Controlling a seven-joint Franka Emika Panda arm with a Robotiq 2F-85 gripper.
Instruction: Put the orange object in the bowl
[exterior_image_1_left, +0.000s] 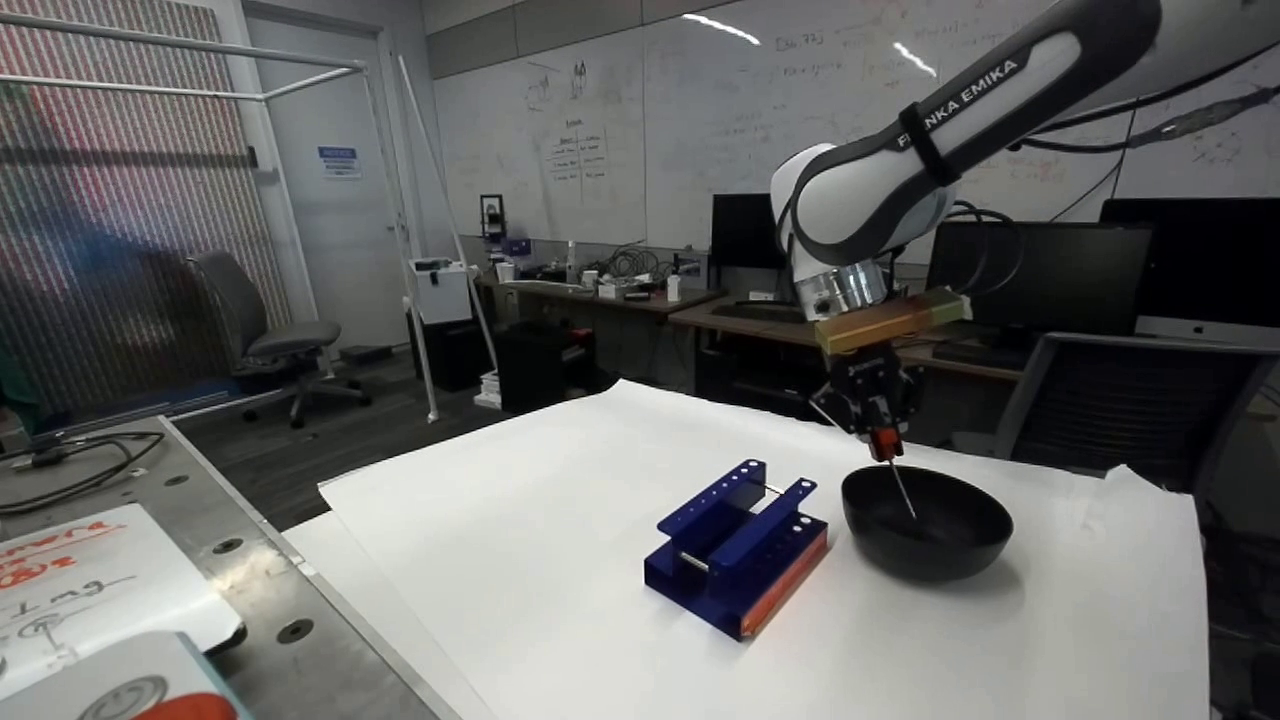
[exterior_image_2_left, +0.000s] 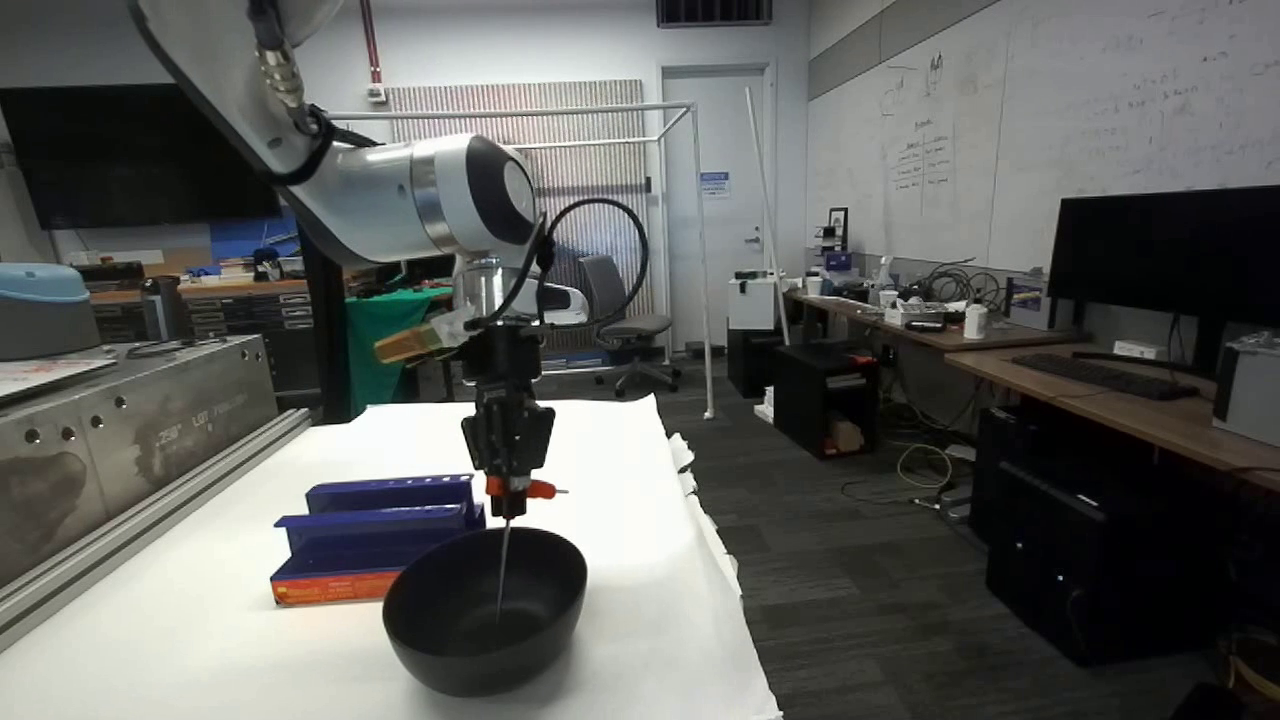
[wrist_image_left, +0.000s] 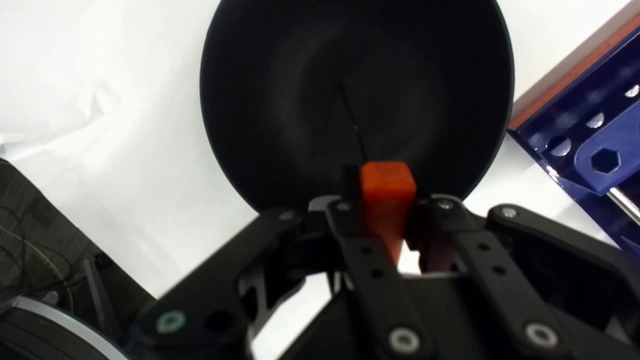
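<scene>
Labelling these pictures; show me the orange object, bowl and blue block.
Orange object (wrist_image_left: 388, 194), wrist view: its orange body.
Bowl (exterior_image_2_left: 484, 674), in an exterior view: outer wall.
Blue block (exterior_image_1_left: 762, 529), in an exterior view: raised rail.

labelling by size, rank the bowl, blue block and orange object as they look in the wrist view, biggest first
1. Black bowl
2. Blue block
3. Orange object
The frame crops bowl and block; ranking is by visible part.

An orange T-handle tool (wrist_image_left: 388, 189) is held over the bowl (exterior_image_1_left: 925, 556), its crosswise grip above the rim, its long thin metal shaft slanting down inside (whether it touches bottom, unclear). The bowl, round and matte black, sits upright.
</scene>
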